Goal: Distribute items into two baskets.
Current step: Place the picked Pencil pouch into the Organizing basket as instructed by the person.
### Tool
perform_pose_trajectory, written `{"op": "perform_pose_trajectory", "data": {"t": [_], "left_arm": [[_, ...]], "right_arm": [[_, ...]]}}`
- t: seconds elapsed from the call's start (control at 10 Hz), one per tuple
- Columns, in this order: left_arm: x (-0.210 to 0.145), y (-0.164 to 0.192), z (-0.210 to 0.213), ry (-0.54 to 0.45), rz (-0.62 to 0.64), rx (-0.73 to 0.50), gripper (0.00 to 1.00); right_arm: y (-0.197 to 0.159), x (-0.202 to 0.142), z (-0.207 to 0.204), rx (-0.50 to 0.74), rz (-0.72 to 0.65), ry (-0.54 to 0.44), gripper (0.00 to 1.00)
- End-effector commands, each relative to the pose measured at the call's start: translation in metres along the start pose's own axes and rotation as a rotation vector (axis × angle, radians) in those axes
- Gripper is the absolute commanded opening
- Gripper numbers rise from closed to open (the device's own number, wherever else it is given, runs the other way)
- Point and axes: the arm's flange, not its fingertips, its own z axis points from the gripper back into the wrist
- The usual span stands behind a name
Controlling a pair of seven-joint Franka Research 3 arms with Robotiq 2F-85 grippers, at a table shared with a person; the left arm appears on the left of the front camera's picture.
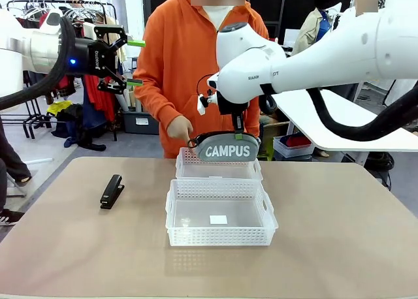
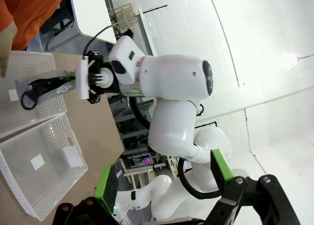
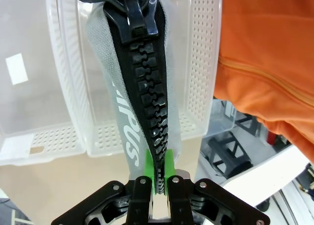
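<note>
— What sits closest on your screen?
— The larger basket [image 1: 221, 236], on the worktop [image 1: 339, 240] nearest my side, with a white label [image 1: 218, 219] on its floor. Left of it and well apart, I see the stapler [image 1: 112, 191] lying flat on the worktop.
— And behind that?
— The smaller basket [image 1: 219, 172] stands right against the larger one's far wall. Over it hangs the pouch [image 1: 227, 149], its "CAMPUS" print facing me and its lower edge about level with the rim.
— What holds it up?
— My right tool [image 3: 160, 168] pinches one end of it at the zip [image 3: 147, 87], green pads pressed tight on the fabric. A person's hand [image 1: 179, 127] is just beside the black strap [image 1: 193, 142] at the other end; I cannot tell whether it touches.
— Your left side?
— My left tool [image 1: 135, 62] hangs high above the worktop's left edge, fingers spread wide.
</note>
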Motion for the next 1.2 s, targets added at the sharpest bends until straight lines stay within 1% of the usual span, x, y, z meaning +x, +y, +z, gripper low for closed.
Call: {"op": "perform_pose_trajectory", "data": {"t": [0.0,0.1,0.5,0.8,1.1], "left_arm": [[0.0,-0.001,0.001,-0.001,-0.003,0.0,1.0],[0.0,-0.001,0.001,-0.001,-0.003,0.0,1.0],[0.0,-0.001,0.001,-0.001,-0.003,0.0,1.0],[0.0,-0.001,0.001,-0.001,-0.003,0.0,1.0],[0.0,-0.001,0.001,-0.001,-0.003,0.0,1.0]], "right_arm": [[-0.006,0.01,-0.008,-0.004,0.021,0.025,0.0],[-0.004,0.011,-0.015,0.016,0.025,0.02,0.0],[0.007,0.02,-0.045,0.05,-0.01,0.064,0.0],[0.007,0.024,-0.069,0.036,-0.023,0.068,0.0],[0.007,0.028,-0.092,0.052,-0.052,0.057,0.0]]}}
